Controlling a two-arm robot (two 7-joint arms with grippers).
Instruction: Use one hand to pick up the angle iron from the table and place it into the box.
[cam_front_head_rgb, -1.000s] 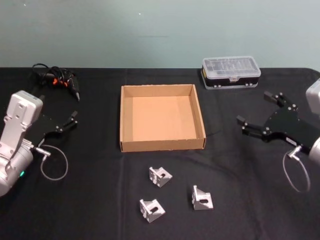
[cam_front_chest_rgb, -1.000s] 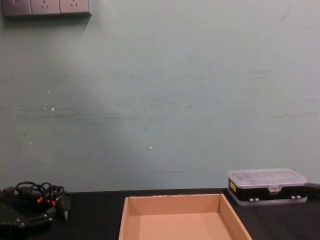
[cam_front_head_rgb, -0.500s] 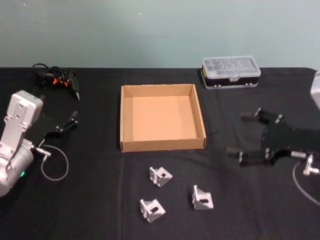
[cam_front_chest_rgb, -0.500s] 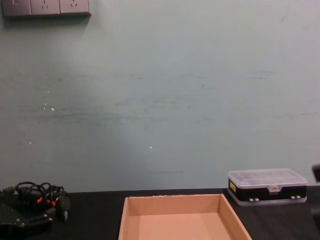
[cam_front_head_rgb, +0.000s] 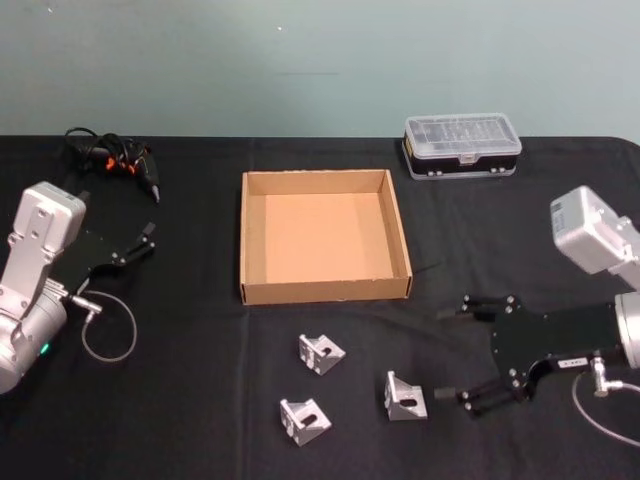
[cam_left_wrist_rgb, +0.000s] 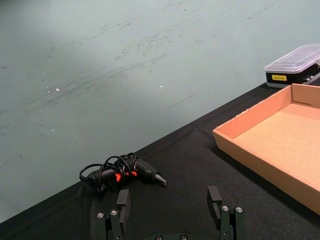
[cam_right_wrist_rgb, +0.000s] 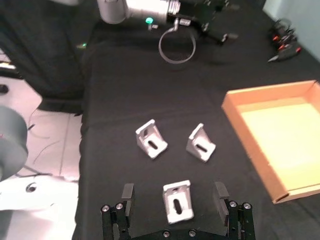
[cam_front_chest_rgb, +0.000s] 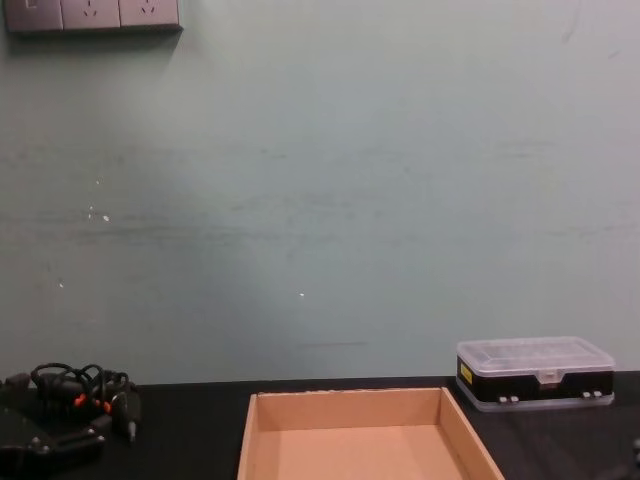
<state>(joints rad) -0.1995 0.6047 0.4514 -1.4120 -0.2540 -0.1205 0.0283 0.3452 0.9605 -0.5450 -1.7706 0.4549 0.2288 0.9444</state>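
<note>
Fronting the right end effector (cam_front_head_rgb: 445, 356) lies an angle iron (cam_front_head_rgb: 404, 396).

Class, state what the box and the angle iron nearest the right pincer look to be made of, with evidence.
Box: matte brown cardboard, judging by its folded low walls. Angle iron: probably aluminium or steel, going by its pale silver, dull sheen.

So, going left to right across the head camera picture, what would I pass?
The left gripper, open → the box → the right gripper, open.
</note>
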